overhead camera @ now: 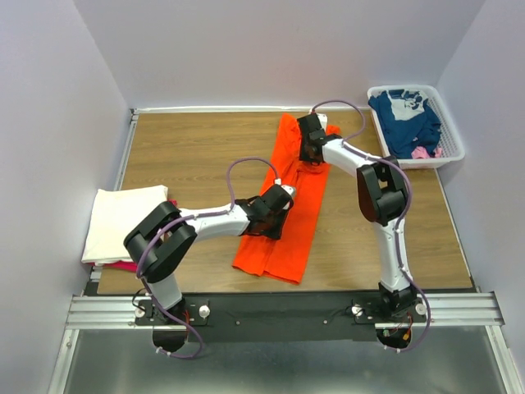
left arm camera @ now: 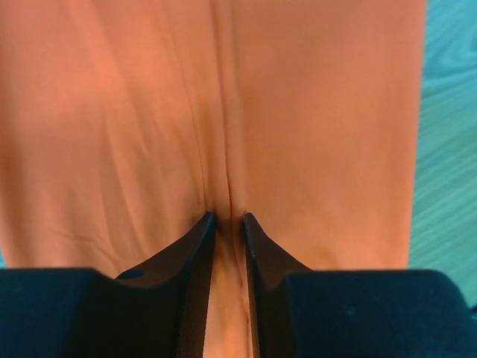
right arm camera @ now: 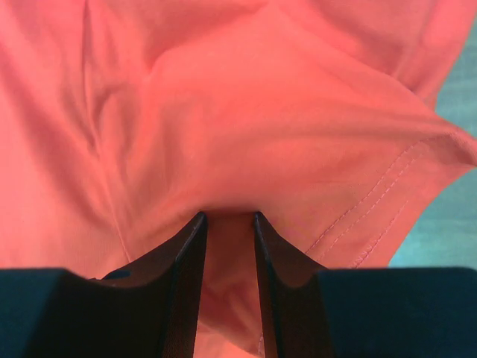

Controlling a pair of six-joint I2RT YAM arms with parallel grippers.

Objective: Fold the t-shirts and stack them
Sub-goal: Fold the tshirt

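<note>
Two pincers, both on the one orange t-shirt (overhead camera: 283, 238), which lies as a long strip running from near the front edge of the surface (overhead camera: 197, 148) toward the back.

Well to the left of the left pincer (overhead camera: 283, 195), at the surface's left edge, lies one folded cream-white t-shirt (overhead camera: 123, 217). Only a sliver of a magenta-pink t-shirt (overhead camera: 123, 266) shows under it.

The left pincer (left arm camera: 227, 218) sits at mid-strip, its jaws nearly together and nipping a ridge of orange cloth. Farther back, the right pincer (right arm camera: 227, 216) stands at the strip's far end, its jaws narrow and resting on bunched cloth near a stitched hem. Its arm hides that end in the overhead view.

Bare wood lies left of both pincers. Right of the right pincer, at the back corner, one white basket (overhead camera: 454, 156) holds a crumpled navy t-shirt (overhead camera: 406, 119) and a pink scrap (overhead camera: 422, 153) too small to identify.
</note>
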